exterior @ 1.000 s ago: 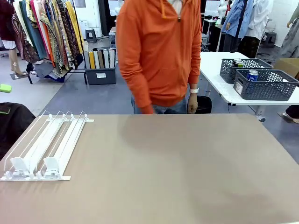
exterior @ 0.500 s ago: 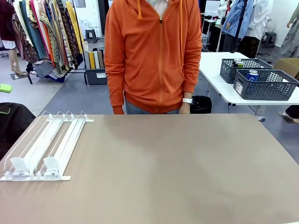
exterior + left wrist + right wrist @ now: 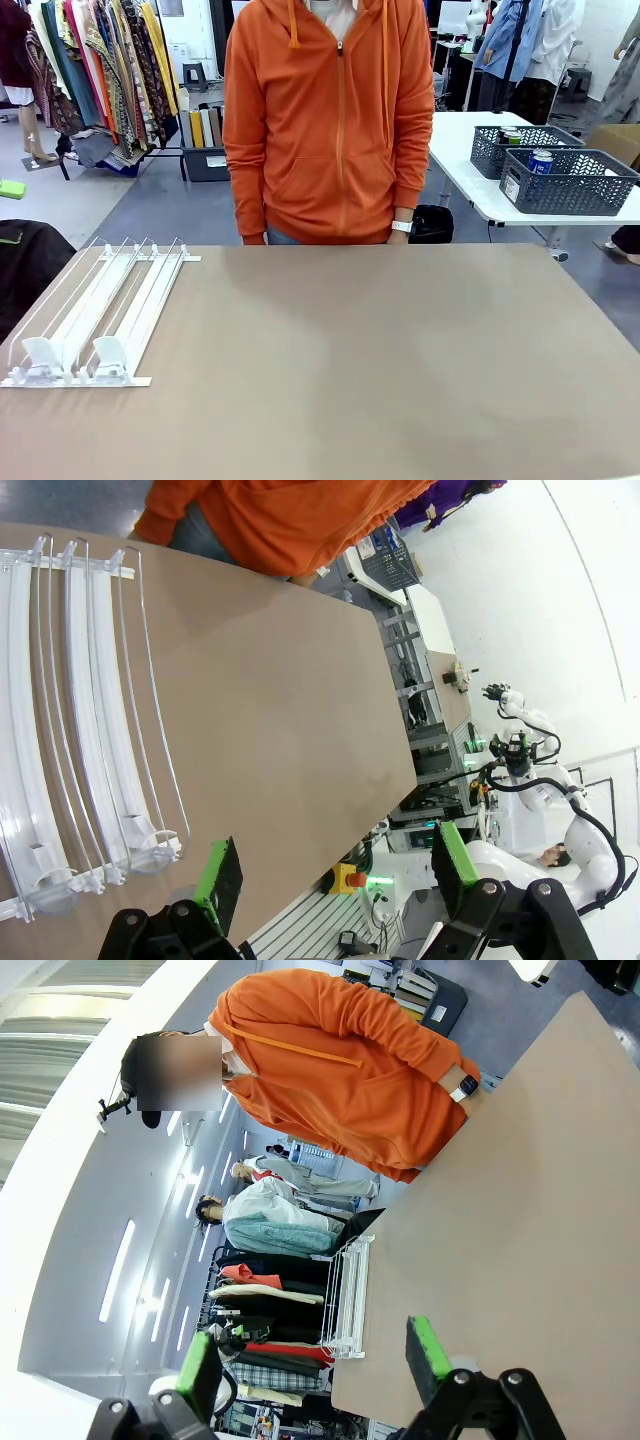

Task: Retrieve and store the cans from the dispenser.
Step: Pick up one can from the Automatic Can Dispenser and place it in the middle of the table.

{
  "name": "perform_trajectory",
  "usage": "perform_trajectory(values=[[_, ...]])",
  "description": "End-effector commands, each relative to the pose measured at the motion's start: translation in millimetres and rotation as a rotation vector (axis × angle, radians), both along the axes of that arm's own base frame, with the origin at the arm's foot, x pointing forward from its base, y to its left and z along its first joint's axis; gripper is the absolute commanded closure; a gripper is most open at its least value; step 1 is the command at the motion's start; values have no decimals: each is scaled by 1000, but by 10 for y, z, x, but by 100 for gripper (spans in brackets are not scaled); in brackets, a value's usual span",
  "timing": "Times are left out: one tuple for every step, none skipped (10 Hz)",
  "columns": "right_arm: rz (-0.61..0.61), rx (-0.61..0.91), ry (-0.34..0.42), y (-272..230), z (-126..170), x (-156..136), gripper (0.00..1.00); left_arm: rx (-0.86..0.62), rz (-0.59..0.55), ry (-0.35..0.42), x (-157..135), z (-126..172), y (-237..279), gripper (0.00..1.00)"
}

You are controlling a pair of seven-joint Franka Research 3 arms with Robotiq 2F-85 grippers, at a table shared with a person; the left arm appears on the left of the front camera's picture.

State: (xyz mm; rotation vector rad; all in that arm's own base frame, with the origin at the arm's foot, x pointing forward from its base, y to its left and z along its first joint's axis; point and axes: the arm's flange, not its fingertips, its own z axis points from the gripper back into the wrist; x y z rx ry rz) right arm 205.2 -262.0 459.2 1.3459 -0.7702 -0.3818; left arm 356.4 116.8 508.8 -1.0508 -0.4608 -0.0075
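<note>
Dispenser [image 3: 85, 315] is seen lying at table's [image 3: 400, 380] left edge, lanes w/o cans. Left gripper [image 3: 335, 865] and right gripper [image 3: 315, 1355] are held w/ jaws spread, nothing between.

No text or label here is legible.

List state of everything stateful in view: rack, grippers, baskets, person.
dispenser: flat on the table, lanes hold no cans
left gripper: open, holding nothing
right gripper: open, holding nothing
baskets: on the far white table, cans standing inside
person: standing at the table's far edge, arms down
</note>
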Motion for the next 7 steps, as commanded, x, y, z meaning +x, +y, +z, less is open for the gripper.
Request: perform_trajectory(values=[[-6,-1,-36,-2,25,35,0,2,-6,9,-25,7,-3,0],[-6,-1,-36,-2,25,35,0,2,-6,9,-25,7,-3,0],[-6,-1,-36,-2,25,35,0,2,-6,9,-25,7,-3,0],[-6,-1,-36,-2,25,35,0,2,-6,9,-25,7,-3,0],[-6,-1,-36,-2,25,35,0,2,-6,9,-25,7,-3,0],[-6,-1,-36,-2,25,35,0,2,-6,9,-25,7,-3,0],[-6,-1,-36,-2,25,35,0,2,-6,9,-25,7,-3,0]])
